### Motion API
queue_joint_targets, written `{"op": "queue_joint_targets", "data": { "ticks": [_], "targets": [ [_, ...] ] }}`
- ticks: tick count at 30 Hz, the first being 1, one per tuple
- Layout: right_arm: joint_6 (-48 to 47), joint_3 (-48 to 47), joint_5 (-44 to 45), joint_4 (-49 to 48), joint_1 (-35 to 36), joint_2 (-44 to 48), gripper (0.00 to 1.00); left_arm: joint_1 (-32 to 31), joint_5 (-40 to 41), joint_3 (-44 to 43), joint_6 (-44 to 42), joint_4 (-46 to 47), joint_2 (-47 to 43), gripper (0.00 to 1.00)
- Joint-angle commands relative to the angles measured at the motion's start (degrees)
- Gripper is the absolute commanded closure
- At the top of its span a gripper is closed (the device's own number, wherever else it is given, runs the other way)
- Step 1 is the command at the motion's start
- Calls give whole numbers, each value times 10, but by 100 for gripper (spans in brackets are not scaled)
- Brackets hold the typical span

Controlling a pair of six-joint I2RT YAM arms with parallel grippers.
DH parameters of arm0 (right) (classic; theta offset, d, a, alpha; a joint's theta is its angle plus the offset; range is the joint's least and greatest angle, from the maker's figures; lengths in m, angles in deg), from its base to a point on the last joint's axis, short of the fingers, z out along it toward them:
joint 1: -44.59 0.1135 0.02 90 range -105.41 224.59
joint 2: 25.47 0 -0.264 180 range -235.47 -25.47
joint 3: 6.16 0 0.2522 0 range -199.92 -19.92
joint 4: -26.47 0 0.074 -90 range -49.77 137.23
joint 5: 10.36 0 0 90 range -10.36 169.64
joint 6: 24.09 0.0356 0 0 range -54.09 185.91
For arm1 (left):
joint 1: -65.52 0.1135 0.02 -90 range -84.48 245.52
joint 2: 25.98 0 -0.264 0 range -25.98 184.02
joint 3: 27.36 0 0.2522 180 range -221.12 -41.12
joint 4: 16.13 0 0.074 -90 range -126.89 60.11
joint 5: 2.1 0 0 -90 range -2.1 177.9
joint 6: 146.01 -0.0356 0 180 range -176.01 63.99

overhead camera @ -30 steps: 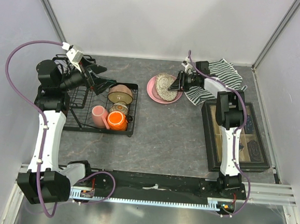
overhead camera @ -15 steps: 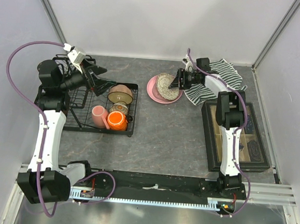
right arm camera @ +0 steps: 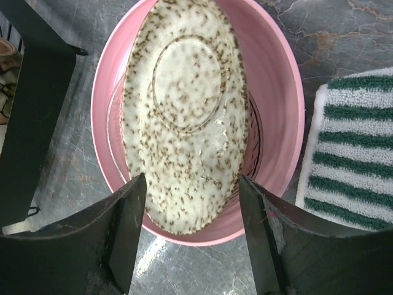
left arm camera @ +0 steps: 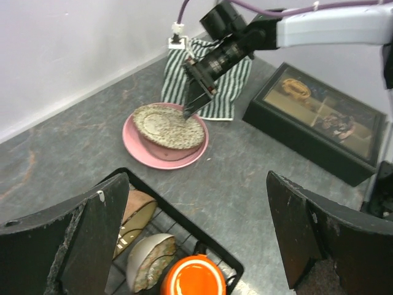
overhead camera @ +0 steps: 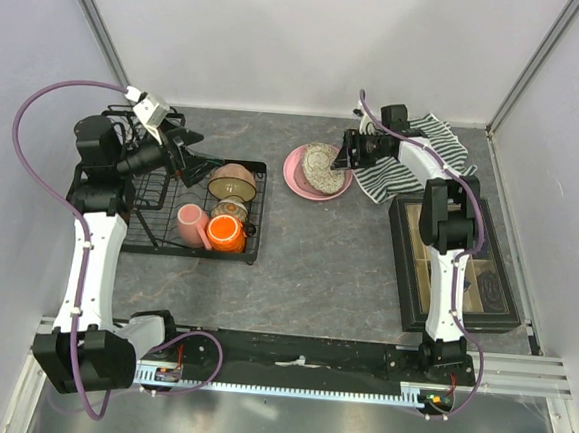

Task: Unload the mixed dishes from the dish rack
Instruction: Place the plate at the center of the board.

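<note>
At the table's (overhead camera: 306, 258) far centre, the speckled oval dish (right arm camera: 184, 110) lies face down on the pink plate (right arm camera: 276, 92), with the right gripper (right arm camera: 191, 181) spread around its near end. The fingers (right arm camera: 123, 227) seem barely clear of the rim, so lifting askew could drag the dish off. The left gripper (left arm camera: 195, 184) hangs wide open over the dish rack (overhead camera: 143, 235).

walls (overhead camera: 314, 38): plain pale | tabletop (overhead camera: 315, 279): grey mottled (stone-like) | corner posts (overhead camera: 92, 15): metal, slanting

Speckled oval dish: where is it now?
The oval dish lies on the pink plate, top view centre-back, between the dish rack and the striped towel.
</note>
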Motion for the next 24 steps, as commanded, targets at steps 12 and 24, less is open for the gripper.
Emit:
{"op": "queue_joint_targets", "data": {
  "ticks": [12,24],
  "targets": [
    [-90,33,89,19,30,133,29,1,98,-74,-248,-148,-8,1],
    [-122,125,153,12,46,248,24,-163,341,-74,-448,-199,43,1]
  ]
}}
